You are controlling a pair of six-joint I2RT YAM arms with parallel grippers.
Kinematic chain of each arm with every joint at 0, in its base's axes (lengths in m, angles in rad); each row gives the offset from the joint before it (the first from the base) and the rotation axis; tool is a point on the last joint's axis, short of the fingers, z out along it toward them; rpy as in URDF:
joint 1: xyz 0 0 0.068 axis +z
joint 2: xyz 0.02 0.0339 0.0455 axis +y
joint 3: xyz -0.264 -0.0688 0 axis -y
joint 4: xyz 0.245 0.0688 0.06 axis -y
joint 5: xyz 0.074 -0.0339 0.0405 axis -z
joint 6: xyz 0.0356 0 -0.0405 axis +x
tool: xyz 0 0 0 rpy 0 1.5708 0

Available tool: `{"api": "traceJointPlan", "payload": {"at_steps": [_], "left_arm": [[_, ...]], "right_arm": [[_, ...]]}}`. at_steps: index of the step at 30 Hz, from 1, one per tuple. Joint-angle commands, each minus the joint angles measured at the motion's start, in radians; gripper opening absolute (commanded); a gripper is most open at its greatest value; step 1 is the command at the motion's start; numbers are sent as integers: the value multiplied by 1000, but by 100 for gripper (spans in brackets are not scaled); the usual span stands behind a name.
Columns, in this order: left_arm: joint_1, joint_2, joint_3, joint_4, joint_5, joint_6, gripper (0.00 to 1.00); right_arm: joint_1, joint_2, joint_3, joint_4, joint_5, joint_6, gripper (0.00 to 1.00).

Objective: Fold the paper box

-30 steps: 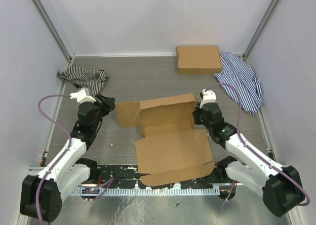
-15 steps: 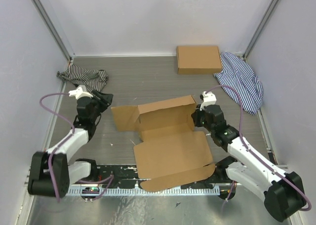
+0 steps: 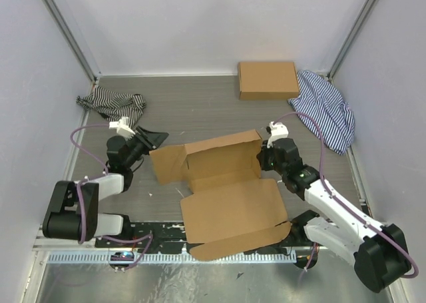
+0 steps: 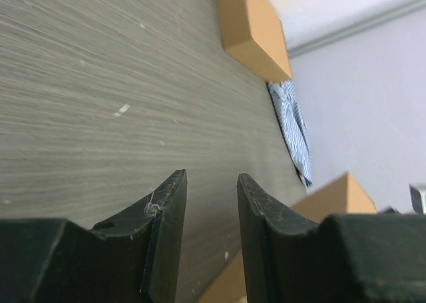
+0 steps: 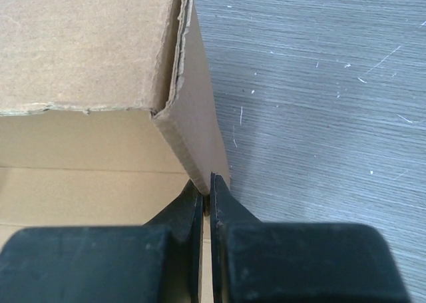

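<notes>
Right wrist: right gripper (image 5: 206,187) pinches the box (image 5: 86,50) by its wall edge, probably light, stiff card; left gripper (image 4: 212,183) part-open, empty.

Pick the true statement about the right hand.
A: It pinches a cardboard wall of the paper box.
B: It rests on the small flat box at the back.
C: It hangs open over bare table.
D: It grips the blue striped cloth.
A: the right wrist view shows the right hand with both fingers shut on a wall edge of the paper box.
</notes>
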Motion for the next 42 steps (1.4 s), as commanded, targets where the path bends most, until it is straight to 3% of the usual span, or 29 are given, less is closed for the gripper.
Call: {"api": "traceJointPlan", "payload": {"at_steps": [1, 7, 10, 20, 25, 32, 36, 42], "left_arm": [[-39, -156, -32, -59, 131, 64, 43], [-180, -516, -17, -613, -64, 291, 46], [-205, -645, -40, -754, -112, 313, 48], [-229, -771, -168, -790, -152, 253, 49], [-229, -825, -215, -720, -216, 160, 49], [-230, -741, -181, -591, -174, 41, 47], [-233, -698, -168, -557, -157, 26, 53], [-232, -709, -213, -546, -234, 24, 80]], "right_arm": [[4, 55, 74, 11, 25, 40, 1], [2, 95, 91, 26, 70, 75, 1], [2, 112, 92, 33, 78, 91, 1], [2, 103, 74, 47, 64, 97, 1], [2, 70, 60, 46, 63, 81, 1], [2, 56, 42, 61, 22, 78, 1], [2, 69, 41, 67, 18, 93, 1], [2, 59, 29, 73, 19, 108, 1]]}}
